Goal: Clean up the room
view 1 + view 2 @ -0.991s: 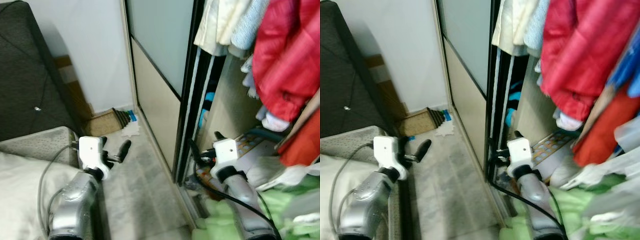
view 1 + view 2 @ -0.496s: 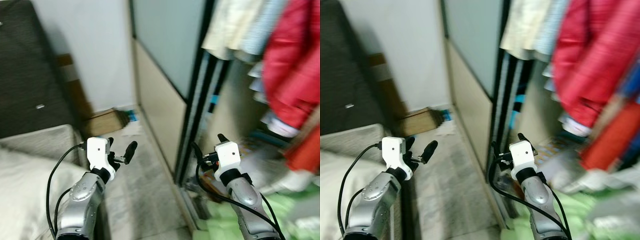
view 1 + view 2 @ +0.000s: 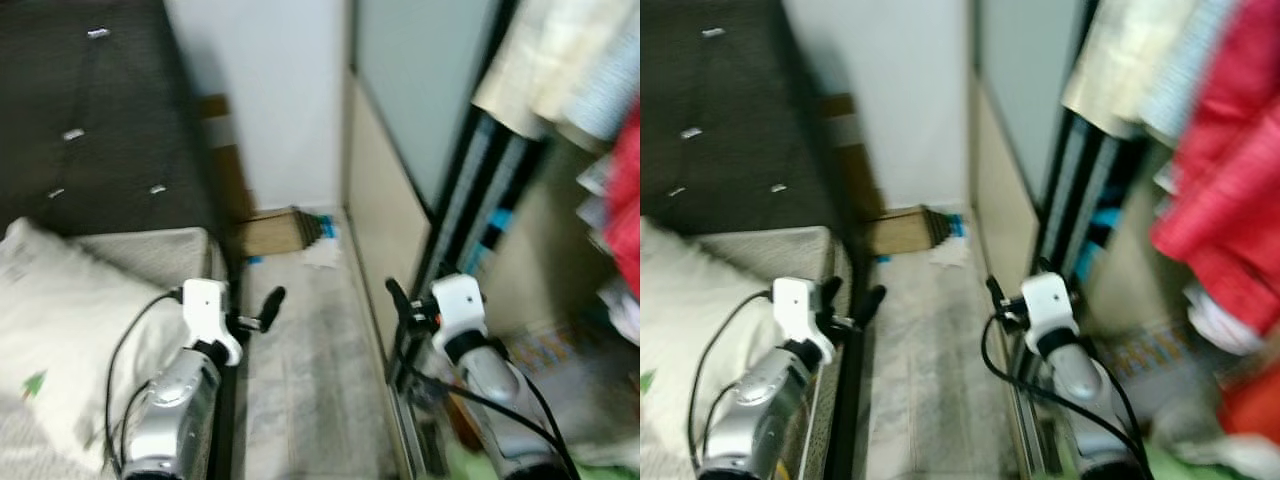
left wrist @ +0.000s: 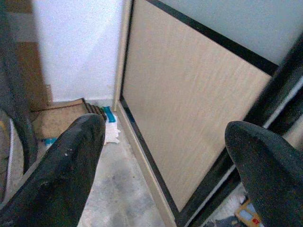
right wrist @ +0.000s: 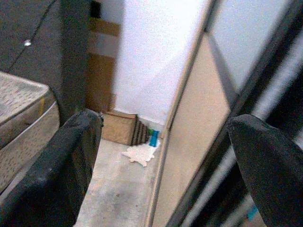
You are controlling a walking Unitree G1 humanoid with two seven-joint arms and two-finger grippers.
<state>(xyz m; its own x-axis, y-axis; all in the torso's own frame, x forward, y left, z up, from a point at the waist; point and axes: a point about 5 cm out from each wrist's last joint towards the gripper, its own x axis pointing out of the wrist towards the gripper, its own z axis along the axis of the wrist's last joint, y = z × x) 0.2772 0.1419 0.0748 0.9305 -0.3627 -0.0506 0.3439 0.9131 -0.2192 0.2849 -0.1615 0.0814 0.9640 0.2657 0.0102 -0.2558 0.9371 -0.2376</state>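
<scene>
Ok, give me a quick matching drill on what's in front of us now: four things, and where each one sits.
Things:
1. pillow
2. red jacket
3. white rag
4. left claw

Places:
A. hanging in the open wardrobe
B. on the floor by the far wall
C. on the bed, robot's left
D. raised over the floor strip beside the bed

Pairs: 1-C, 2-A, 3-B, 4-D

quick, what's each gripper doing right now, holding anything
Left gripper: open, holding nothing.
Right gripper: open, holding nothing.
</scene>
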